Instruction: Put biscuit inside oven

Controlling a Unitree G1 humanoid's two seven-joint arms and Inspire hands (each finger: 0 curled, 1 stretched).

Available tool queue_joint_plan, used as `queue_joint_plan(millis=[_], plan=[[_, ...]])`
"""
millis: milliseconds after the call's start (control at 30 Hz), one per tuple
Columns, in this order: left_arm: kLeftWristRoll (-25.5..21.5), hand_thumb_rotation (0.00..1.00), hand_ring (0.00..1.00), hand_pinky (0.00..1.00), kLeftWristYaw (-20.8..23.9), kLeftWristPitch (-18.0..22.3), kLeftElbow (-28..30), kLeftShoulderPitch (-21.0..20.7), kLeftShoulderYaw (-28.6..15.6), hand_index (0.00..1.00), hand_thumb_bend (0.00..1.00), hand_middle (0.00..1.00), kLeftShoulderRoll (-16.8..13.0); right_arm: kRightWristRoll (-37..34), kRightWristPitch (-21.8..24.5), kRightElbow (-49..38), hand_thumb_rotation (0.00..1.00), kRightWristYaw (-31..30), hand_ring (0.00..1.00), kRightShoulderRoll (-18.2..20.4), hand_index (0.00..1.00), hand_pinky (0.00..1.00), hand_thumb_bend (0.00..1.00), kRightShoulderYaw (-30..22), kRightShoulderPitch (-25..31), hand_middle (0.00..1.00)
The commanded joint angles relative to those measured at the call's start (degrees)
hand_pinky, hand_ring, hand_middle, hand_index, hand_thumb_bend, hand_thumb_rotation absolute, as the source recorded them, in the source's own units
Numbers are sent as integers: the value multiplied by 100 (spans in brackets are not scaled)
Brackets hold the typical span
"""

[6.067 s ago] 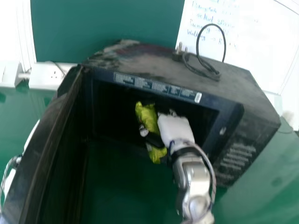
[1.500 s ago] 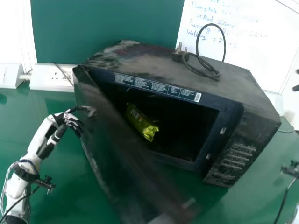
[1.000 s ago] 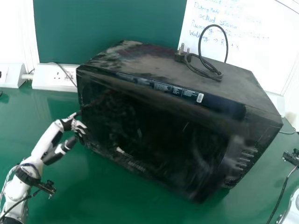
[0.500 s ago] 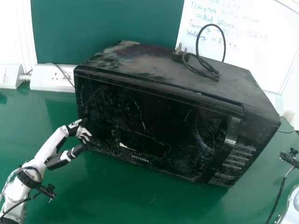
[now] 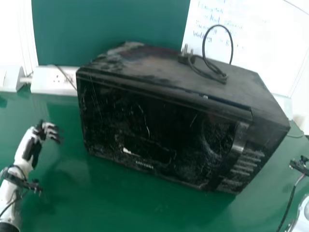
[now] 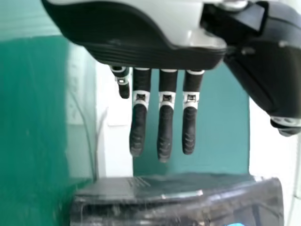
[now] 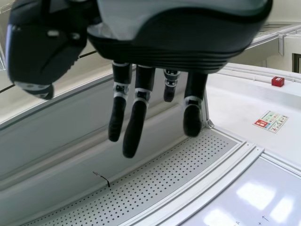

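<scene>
From my station I have the big black box-shaped microwave oven [image 5: 159, 63] standing askew on the glossy green table [image 5: 120, 203]. Its scratched, dark glass-fronted door [image 5: 169, 125] is closed over the inside, so I can't tell where the biscuit is.

My black-and-white jointed left hand [image 5: 46, 131] is off to the oven's left, over the table and not touching the oven. Its fingers are straight and spread a little apart, with nothing held in them. My black-and-white jointed right hand [image 7: 174, 52] also has its fingers apart and fairly straight, holding nothing; the head view has a piece of the white-and-grey right arm [image 5: 301, 215] in front and to the right of the oven.

On top of the oven, 1 looped black power cable [image 5: 231, 48] rises beside its 1 dark plug [image 5: 185, 56]. Behind the oven, the long white socket strip [image 5: 55, 79] is to the left and the whiteboard with handwriting [image 5: 241, 38] to the right.
</scene>
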State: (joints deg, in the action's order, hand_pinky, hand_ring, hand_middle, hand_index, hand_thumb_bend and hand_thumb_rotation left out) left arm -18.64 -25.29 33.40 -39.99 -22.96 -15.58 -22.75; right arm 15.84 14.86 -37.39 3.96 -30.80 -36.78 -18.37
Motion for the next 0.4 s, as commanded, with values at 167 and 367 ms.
queue_joint_plan(millis=[167,367], plan=[[144,6,35,29,89,-82,-549,-307,-166,49,52,40,-23,-53,-163,98,52,13,19,-34,55,14,83,77,29,34],[283,7,35,29,121,75,-875,-434,-210,49,52,40,-60,8,-108,84,50,102,20,62,54,15,82,142,1,35]])
